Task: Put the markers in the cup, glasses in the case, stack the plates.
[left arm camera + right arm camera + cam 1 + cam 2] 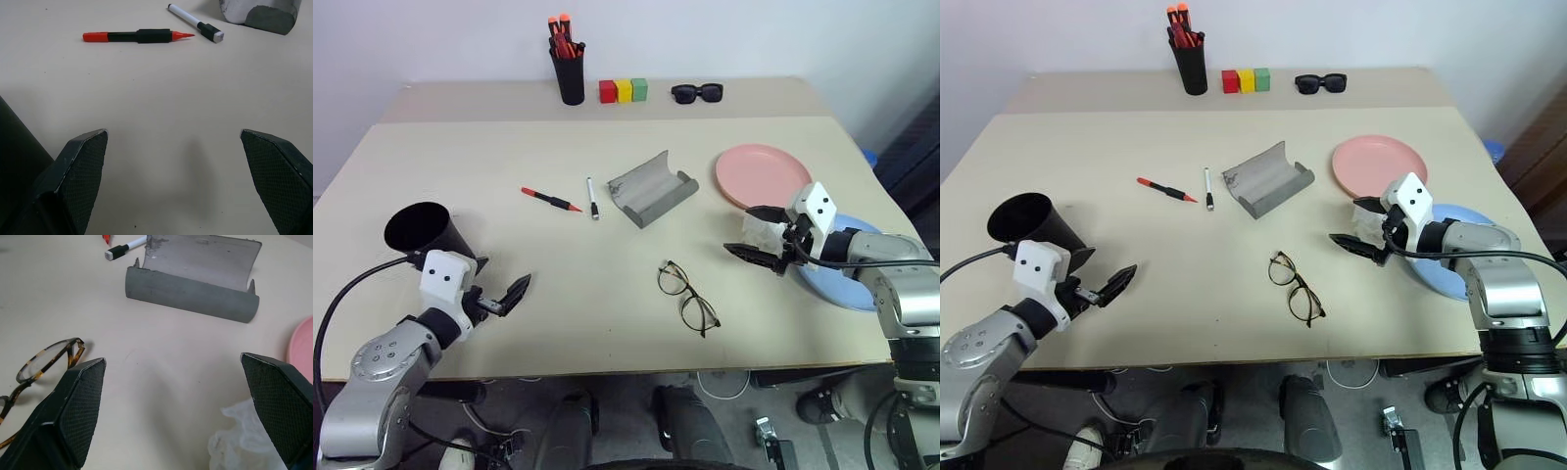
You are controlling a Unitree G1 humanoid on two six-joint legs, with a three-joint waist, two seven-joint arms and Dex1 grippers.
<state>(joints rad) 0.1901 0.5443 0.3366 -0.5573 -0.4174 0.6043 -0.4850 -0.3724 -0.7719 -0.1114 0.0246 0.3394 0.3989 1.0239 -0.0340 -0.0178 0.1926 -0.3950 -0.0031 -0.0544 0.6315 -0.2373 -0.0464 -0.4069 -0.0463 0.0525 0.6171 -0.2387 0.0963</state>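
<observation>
Markers: red marker (pixel 138 36) and white marker (pixel 194 22) lie side by side on the desk (pixel 509 157) beside the open case (pixel 195 276); left gripper (pixel 181 181) and right gripper (pixel 176 411) gape wide, empty, the right wrist view catching crumpled plastic (pixel 239 435).

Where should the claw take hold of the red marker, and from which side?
Probably at its black middle section, coming from above with the fingers across the barrel. The red marker lies flat on the table, apart from the white marker, and the open left claw is nearer.
</observation>
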